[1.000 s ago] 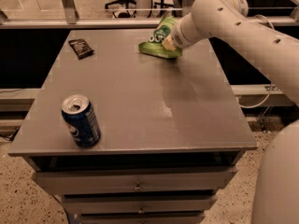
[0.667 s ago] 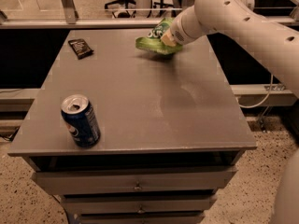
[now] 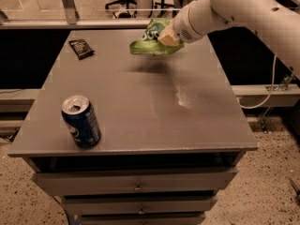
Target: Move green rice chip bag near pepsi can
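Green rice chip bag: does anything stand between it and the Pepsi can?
Nothing visible. The pincer holds the green rice chip bag aloft at the far side; bare tabletop leads to the pepsi can; black packet lies aside.

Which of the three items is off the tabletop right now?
The green rice chip bag, held aloft by the end effector at the far edge, shadow beneath; the pepsi can and black packet sit on the table.

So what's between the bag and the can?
Just bare table up to the can, in the camera view; the gripper holds the bag above the far side.
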You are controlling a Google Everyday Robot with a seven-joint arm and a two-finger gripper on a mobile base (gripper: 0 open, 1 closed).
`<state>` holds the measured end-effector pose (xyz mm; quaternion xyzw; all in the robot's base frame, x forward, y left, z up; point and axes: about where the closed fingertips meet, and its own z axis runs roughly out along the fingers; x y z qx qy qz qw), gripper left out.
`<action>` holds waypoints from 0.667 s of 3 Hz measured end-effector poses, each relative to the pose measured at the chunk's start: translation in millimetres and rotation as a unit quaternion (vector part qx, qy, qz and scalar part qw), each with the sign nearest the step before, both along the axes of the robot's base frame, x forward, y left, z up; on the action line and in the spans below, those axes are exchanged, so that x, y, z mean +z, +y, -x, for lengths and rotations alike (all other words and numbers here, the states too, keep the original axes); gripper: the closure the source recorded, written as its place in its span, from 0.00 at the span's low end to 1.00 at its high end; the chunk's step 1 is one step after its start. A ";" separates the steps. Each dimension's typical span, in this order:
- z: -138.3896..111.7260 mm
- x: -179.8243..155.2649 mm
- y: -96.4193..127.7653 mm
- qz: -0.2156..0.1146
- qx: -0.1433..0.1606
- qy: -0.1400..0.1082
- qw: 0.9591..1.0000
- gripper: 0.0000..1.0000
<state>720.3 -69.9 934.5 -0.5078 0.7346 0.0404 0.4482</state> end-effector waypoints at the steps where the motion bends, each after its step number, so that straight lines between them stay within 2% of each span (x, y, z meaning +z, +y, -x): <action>1: 42.2 1.8 -0.8 0.009 0.075 0.009 0.997 1.00; 2: 81.4 1.0 -3.1 0.014 0.149 0.009 0.989 1.00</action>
